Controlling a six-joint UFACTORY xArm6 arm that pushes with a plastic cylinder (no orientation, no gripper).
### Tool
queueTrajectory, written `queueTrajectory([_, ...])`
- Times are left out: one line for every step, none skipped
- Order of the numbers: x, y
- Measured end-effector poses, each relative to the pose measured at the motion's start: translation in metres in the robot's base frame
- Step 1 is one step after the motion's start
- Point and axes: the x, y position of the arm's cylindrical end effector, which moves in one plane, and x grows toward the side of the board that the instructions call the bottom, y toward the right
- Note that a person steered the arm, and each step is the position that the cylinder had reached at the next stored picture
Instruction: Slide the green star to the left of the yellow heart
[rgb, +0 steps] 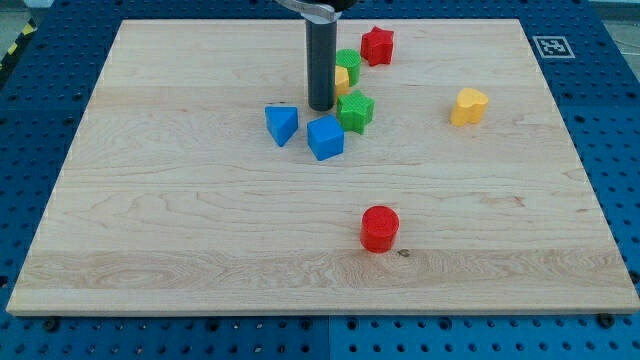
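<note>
The green star (355, 111) lies on the wooden board (180, 220) near the top middle. The yellow heart (468, 105) lies well to the view's right of it. My tip (320, 107) is down on the board just left of the green star, close to it or touching it. A blue cube (325, 138) sits just below my tip and the star. A blue triangular block (282, 125) lies to the left of the cube.
Behind the rod sit a green round block (348, 62) and a yellow block (341, 78), partly hidden. A red star (377, 45) lies at the top. A red cylinder (380, 228) stands lower right of centre.
</note>
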Motion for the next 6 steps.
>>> queueTrajectory([0.000,0.000])
queueTrajectory([0.002,-0.009])
queueTrajectory([0.017,-0.009])
queueTrajectory([0.018,0.033])
queueTrajectory([0.018,0.054])
queueTrajectory([0.021,0.026])
